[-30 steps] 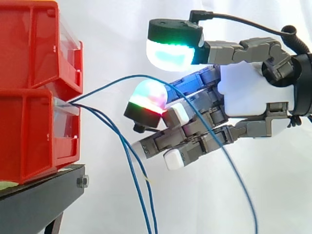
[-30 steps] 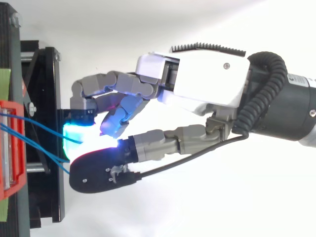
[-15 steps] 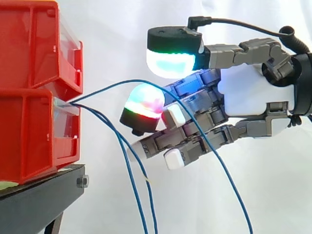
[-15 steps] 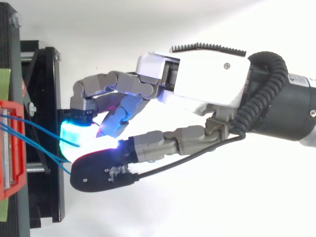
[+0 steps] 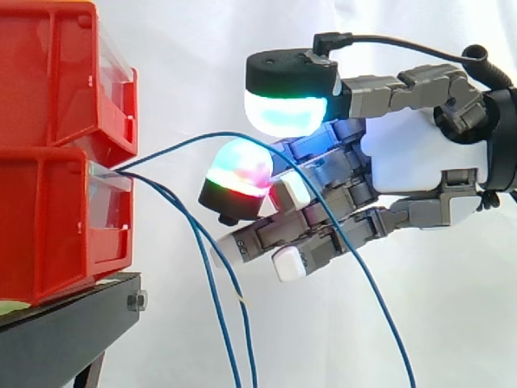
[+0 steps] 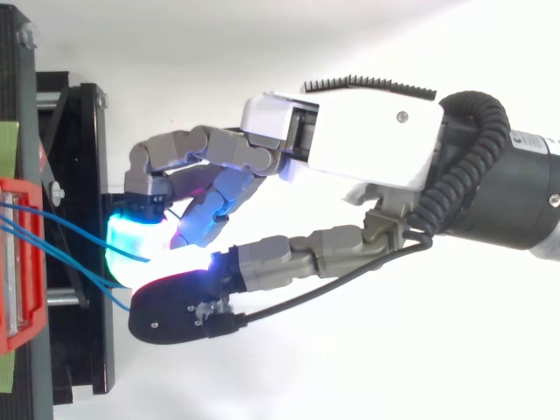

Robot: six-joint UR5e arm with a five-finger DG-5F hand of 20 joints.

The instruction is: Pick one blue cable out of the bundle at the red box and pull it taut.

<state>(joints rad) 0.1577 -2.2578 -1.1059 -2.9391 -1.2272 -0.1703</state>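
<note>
Several thin blue cables come out of the front of the lower red bin. One blue cable arcs up and to the right, crosses in front of my hand, then hangs down at the lower right. It runs through the narrow gap between the thumb pad, glowing green-cyan, and a finger pad glowing red-green below it. The pads stand apart and the cable is slack. Seen from above, the hand reaches left toward the bin, and one cable runs over the cyan glow.
Two other blue cables droop from the same bin and hang left of the lower fingers. A second red bin is stacked on top. Both rest on a black stand in front of a white curtain.
The thumb pad has come down toward the cable and the lit finger pad. That finger pad shifted slightly left. The hanging end of the arcing cable swung a little left.
</note>
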